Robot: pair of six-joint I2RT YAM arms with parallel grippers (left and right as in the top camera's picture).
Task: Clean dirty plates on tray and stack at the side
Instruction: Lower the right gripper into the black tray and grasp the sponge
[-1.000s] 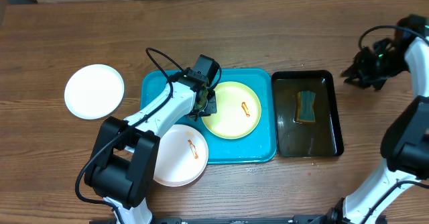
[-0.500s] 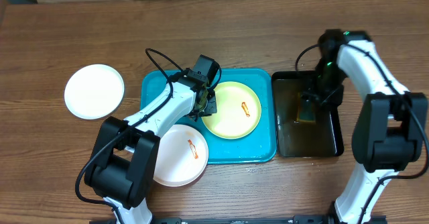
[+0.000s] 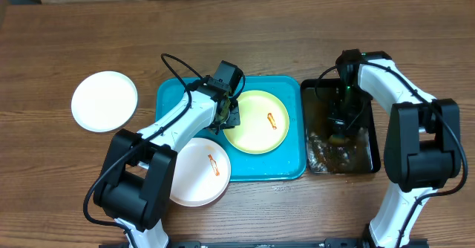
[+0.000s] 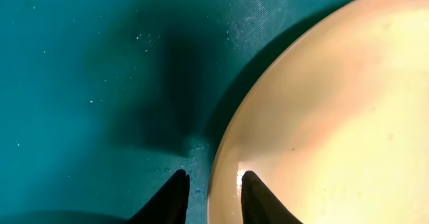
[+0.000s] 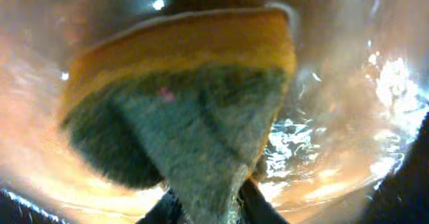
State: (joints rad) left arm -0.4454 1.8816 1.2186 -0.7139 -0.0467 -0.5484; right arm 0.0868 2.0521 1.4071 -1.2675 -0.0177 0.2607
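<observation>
The turquoise tray (image 3: 174, 92) holds a pale yellow plate (image 3: 260, 133) with an orange smear. A white plate (image 3: 194, 177) with a smear overhangs the tray's front left corner. My left gripper (image 3: 230, 119) (image 4: 209, 197) straddles the yellow plate's (image 4: 335, 117) left rim, one finger (image 4: 258, 200) on the plate and the other over the tray (image 4: 80, 83), part open around that rim. In the black tray (image 3: 371, 122), my right gripper (image 3: 340, 129) (image 5: 204, 207) is down in the water. It is shut on the yellow-and-green sponge (image 5: 181, 83), which it folds.
A clean white plate (image 3: 105, 101) lies on the wooden table left of the turquoise tray. The black tray's brownish water (image 5: 348, 117) is rippled and splashing around the sponge. Both arms' bases stand at the table's front edge.
My right arm swung in from the far right, came down into the black tray and closed on the sponge, stirring the water. The left arm and the plates have not moved.
</observation>
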